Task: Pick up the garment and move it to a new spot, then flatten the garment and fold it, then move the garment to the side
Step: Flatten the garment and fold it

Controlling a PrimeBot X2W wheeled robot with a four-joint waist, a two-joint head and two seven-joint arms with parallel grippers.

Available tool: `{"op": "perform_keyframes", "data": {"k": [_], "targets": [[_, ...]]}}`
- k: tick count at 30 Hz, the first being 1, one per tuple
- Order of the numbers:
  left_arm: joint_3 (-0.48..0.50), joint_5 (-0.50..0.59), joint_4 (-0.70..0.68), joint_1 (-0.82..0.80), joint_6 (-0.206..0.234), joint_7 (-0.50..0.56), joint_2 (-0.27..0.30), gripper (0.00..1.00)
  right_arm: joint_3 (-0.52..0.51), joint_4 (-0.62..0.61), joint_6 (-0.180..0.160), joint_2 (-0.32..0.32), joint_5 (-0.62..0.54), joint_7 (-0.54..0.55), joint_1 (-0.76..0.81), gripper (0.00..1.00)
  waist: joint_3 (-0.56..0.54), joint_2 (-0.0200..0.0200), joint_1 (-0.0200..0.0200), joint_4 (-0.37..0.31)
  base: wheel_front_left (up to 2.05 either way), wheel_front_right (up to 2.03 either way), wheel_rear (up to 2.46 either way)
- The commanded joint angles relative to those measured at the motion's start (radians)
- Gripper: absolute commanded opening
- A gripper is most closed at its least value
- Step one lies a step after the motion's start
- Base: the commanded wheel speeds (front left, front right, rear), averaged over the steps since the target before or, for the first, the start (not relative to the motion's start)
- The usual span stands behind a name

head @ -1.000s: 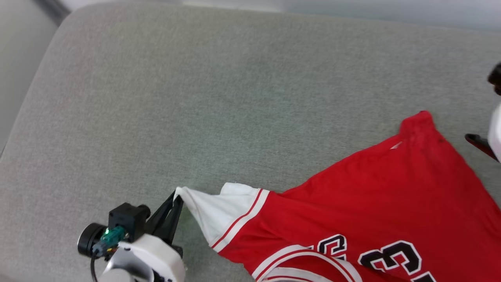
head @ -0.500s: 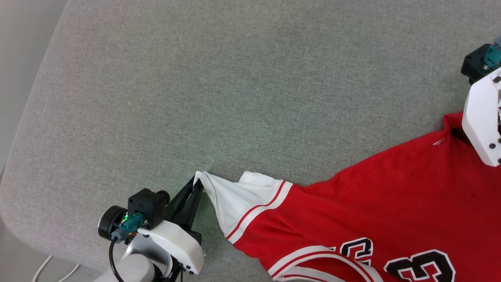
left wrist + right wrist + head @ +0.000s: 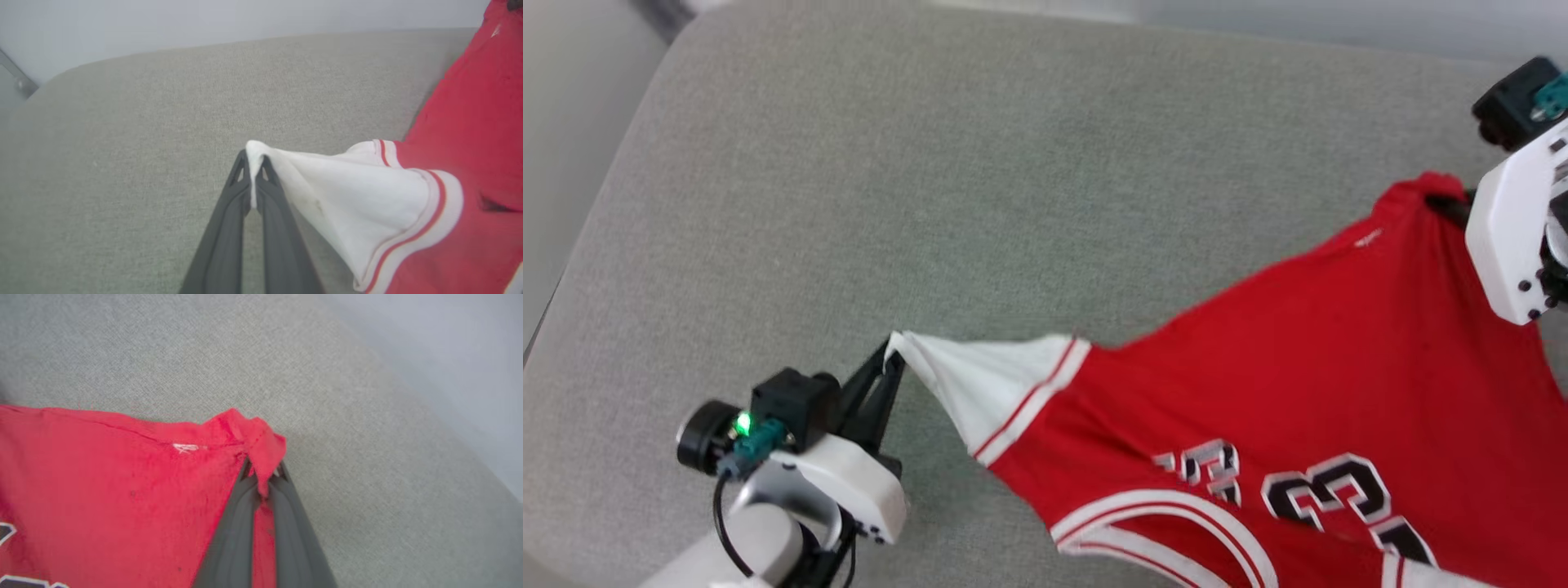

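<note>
The left gripper (image 3: pixel 253 161), low at the left of the head view, has its fingers pressed together on the very tip of the white sleeve (image 3: pixel 347 196), with only a small fold of cloth between them. A bite that thin could slide out if the arms draw further apart or rise unevenly, and the sleeve would drop to the grey cushion (image 3: pixel 890 163). From there the shirt (image 3: pixel 1258 392) stretches up and to the right, print side up, its upper edge drawn into a taut line while the rest sags toward the lower right and runs off the bottom of the head view. Whether that part rests on the cushion cannot be told. With one hold on a sleeve and the other on a hem corner, the pull runs down a single side, so the loose body may tuck under itself or trail when carried, and then it would land creased, not flat. Hard tension could also stretch the thin sleeve seam. At the far right, the right gripper (image 3: pixel 263 473) is clamped on the red corner (image 3: pixel 261 441), which bunches above the fingertips. That wad looks secure, yet it may hide a doubled layer that would spoil the later fold.
</note>
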Motion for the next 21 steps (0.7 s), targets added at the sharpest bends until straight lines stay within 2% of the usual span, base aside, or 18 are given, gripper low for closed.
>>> {"op": "perform_keyframes", "data": {"k": [1, 6, 11, 15, 21], "targets": [[0.010, 0.011, -0.017, -0.035, 0.004, 0.009, 0.017, 0.00, -0.009, -0.017, -0.001, -0.013, 0.009, -0.037, -0.018, 0.00, -0.052, -0.0001, -0.0001, -0.036, 0.00, 0.00, 0.00], [0.047, 0.035, -0.066, -0.148, -0.006, 0.050, 0.063, 0.00, -0.051, -0.061, -0.001, -0.030, 0.012, -0.130, -0.052, 0.00, -0.083, -0.0001, -0.0001, -0.070, 0.00, 0.00, 0.00], [0.091, 0.061, -0.090, -0.332, -0.035, 0.105, 0.085, 0.00, -0.110, -0.086, -0.001, -0.013, -0.026, -0.171, -0.122, 0.00, -0.062, -0.0001, -0.0001, -0.101, 0.00, 0.00, 0.00], [0.127, 0.085, -0.072, -0.504, -0.063, 0.151, 0.092, 0.00, -0.167, -0.083, -0.001, 0.023, -0.096, -0.198, -0.214, 0.00, -0.016, -0.0001, -0.0001, -0.122, 0.00, 0.00, 0.00], [0.153, 0.113, -0.017, -0.780, -0.128, 0.218, 0.065, 0.00, -0.247, -0.024, -0.001, 0.120, -0.232, -0.228, -0.388, 0.00, 0.066, -0.0001, -0.0001, -0.135, 0.00, 0.00, 0.00]]}}
